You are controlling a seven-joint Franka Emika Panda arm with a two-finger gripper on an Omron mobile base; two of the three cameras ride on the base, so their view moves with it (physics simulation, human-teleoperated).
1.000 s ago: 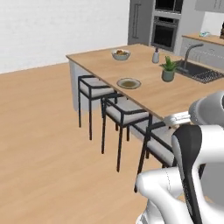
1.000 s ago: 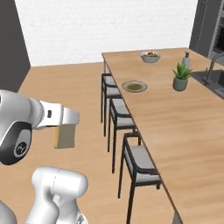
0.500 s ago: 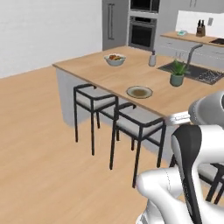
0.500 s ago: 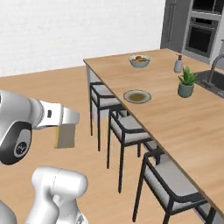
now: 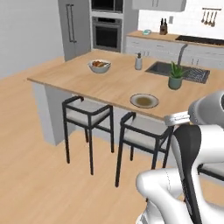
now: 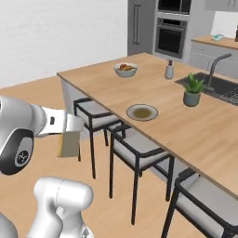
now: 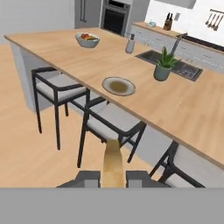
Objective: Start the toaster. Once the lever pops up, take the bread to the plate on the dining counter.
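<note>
My gripper [image 6: 73,126] is shut on the bread [image 6: 69,143], a thin tan slice that hangs down from the fingers above the wood floor, short of the stools. In the hand view the bread [image 7: 113,162] stands edge-on between the two dark fingertips of the gripper [image 7: 113,177]. The round grey-brown plate [image 5: 144,100] [image 6: 142,112] [image 7: 118,85] lies near the front edge of the dining counter [image 5: 83,78] [image 6: 97,81] [image 7: 52,48], ahead of the hand. The toaster is out of view.
Black stools [image 5: 85,112] [image 5: 141,136] [image 7: 111,122] stand along the counter's near side, between me and the plate. On the counter are a white fruit bowl [image 5: 99,65], a soap bottle [image 5: 138,61], a potted plant [image 5: 176,76] and the dark sink [image 5: 162,68].
The whole picture has shifted: the base has driven and turned, so the dining counter and plate sit closer and more square-on. The bread stays held in the gripper.
</note>
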